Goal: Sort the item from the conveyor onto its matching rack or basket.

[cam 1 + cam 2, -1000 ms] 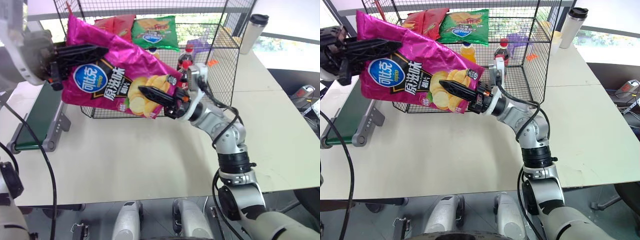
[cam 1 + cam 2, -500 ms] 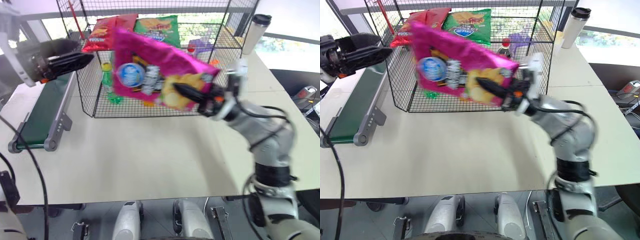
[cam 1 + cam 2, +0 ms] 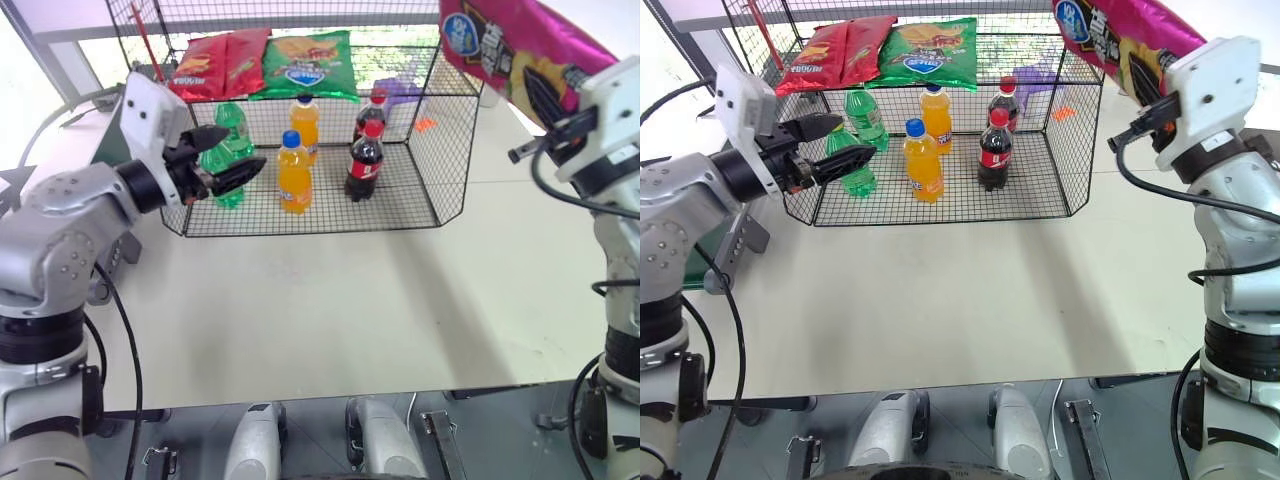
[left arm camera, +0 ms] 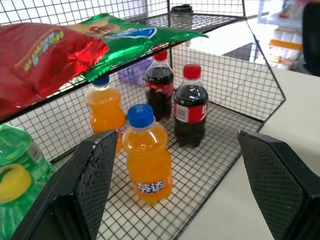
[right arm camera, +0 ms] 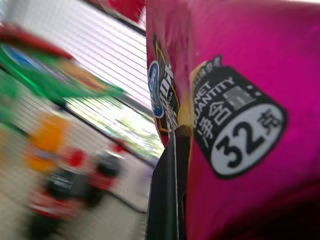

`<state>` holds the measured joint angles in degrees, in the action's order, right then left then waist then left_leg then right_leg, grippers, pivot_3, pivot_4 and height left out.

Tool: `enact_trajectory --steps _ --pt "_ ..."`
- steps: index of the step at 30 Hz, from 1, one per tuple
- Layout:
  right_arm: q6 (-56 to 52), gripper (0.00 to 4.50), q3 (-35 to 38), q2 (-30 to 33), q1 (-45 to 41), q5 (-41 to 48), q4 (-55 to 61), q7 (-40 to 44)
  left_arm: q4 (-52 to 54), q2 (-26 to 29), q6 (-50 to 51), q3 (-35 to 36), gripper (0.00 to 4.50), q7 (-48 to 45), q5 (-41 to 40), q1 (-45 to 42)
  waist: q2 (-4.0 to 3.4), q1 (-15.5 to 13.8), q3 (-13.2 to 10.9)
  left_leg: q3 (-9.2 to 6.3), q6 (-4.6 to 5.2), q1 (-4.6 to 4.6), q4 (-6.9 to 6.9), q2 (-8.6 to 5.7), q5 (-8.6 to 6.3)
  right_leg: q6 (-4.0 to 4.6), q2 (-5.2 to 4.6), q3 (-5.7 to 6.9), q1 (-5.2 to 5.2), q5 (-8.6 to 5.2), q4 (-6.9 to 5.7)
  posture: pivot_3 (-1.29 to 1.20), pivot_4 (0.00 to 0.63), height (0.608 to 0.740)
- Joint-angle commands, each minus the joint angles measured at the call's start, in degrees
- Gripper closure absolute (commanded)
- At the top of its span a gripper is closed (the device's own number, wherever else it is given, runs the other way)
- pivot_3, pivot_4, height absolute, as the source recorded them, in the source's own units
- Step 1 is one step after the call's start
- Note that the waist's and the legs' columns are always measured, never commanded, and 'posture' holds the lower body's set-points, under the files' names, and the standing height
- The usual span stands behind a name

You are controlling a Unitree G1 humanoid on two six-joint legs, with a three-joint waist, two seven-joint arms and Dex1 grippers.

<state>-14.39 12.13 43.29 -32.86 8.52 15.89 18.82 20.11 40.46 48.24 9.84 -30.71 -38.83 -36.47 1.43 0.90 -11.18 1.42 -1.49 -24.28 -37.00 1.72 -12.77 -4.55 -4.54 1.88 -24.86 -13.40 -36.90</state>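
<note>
A: Quick one. Where's the pink chip bag (image 3: pixel 1118 35)?

B: I've got it pinched in the right gripper (image 3: pixel 1143 92), up in the air off the right side of the wire cage (image 3: pixel 448 140), higher than the cage's top shelf. Not on the shelf yet. The fingers are clamped tight on the bag near its lower edge, and the rest of it sticks up and away from the grip.

A: Left gripper (image 3: pixel 228 160)?

B: Spread wide, nothing in it, hovering at the cage's left front corner, by the green bottle (image 3: pixel 226 158). The wrist camera looks between the two pads (image 4: pixel 93 175) straight at the orange bottles (image 4: pixel 147 160) and cola bottles (image 4: pixel 193 114) on the cage floor.

A: How will the bag handle?

B: I'd guess light and puffy, mostly air. The foil is slick and crinkly, so it flops and can slide out of a thin pinch. The chips inside crush easily, so I'd stay off the belly. I'd hold a flat sealed edge.

A: Where does it go?

B: Judging by the contents, the top shelf, beside the red chip bags (image 3: pixel 213 62) and the green chip bag (image 3: pixel 310 62). The conveyor (image 3: pixel 732 243) sits at the cage's left.
</note>
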Motion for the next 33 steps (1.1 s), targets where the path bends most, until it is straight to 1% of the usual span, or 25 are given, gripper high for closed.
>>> enact_trajectory --steps 1,6,7,10,17,21,25,33 --pt "9.32 4.50 -3.15 1.03 -4.89 -10.01 -5.09 -3.95 4.76 -1.87 -1.66 -1.09 0.54 2.41 1.77 2.59 0.00 0.03 0.00 0.02 0.01 0.01 0.00 0.01 0.00 -0.01 0.00 -0.02 0.00 0.01 -0.02 0.00 0.150 0.740" --pt "17.84 4.50 -9.10 1.24 -10.44 -20.10 -14.82 -6.16 5.97 -3.87 -1.59 -0.22 0.54 4.56 2.26 4.09 0.00 -0.22 0.00 0.00 0.01 -0.01 -0.03 0.01 0.00 0.00 0.02 -0.02 -0.02 0.00 -0.02 0.00 0.150 0.740" --pt "19.99 4.50 -11.02 1.58 -11.73 -23.36 -17.34 -7.03 6.19 -4.15 -1.65 -0.11 0.54 5.02 2.43 4.35 0.00 -0.27 0.00 0.00 0.01 -0.01 -0.04 0.00 0.00 0.00 0.01 -0.02 -0.01 0.00 -0.02 0.00 0.150 0.740" --pt "21.73 4.50 -13.85 1.42 -14.24 -27.76 -22.37 -7.28 7.07 -4.32 -1.64 0.47 0.54 6.05 2.89 5.41 0.00 -0.25 0.00 0.00 0.01 -0.03 -0.07 0.00 0.00 0.00 0.00 -0.02 0.00 0.00 0.00 0.00 0.150 0.740" --pt "21.36 4.50 -15.71 -1.62 -19.02 -29.12 -28.16 -6.25 7.95 -4.97 -1.87 0.30 0.54 6.98 3.58 6.87 0.00 -0.19 0.00 -0.01 0.01 -0.03 -0.07 0.00 0.00 0.00 0.00 -0.02 0.00 0.01 -0.02 0.00 0.150 0.740" --pt "18.79 4.50 -17.29 -4.63 -24.08 -30.28 -32.96 -5.77 8.60 -6.55 -2.95 1.23 0.54 8.13 3.04 5.93 0.00 -0.10 0.00 -0.01 0.01 -0.01 -0.06 0.00 0.00 0.00 0.01 -0.02 0.00 0.01 -0.03 0.00 0.150 0.740" --pt "16.29 4.50 -18.97 -7.87 -30.09 -29.79 -39.68 -3.01 10.78 -7.81 -6.10 0.97 0.54 7.95 3.85 7.27 0.00 -0.07 0.00 -0.02 0.01 -0.02 -0.04 0.01 0.00 -0.01 0.01 -0.02 0.00 0.02 -0.04 0.00 0.150 0.740" --pt "15.55 4.50 -22.04 -10.46 -35.99 -31.24 -48.81 -1.23 11.83 -9.70 -6.39 0.77 0.54 9.98 3.82 8.36 0.00 -0.20 0.00 -0.02 0.01 -0.02 -0.06 0.00 0.00 -0.02 0.00 -0.01 0.01 0.03 -0.04 0.00 0.150 0.740"
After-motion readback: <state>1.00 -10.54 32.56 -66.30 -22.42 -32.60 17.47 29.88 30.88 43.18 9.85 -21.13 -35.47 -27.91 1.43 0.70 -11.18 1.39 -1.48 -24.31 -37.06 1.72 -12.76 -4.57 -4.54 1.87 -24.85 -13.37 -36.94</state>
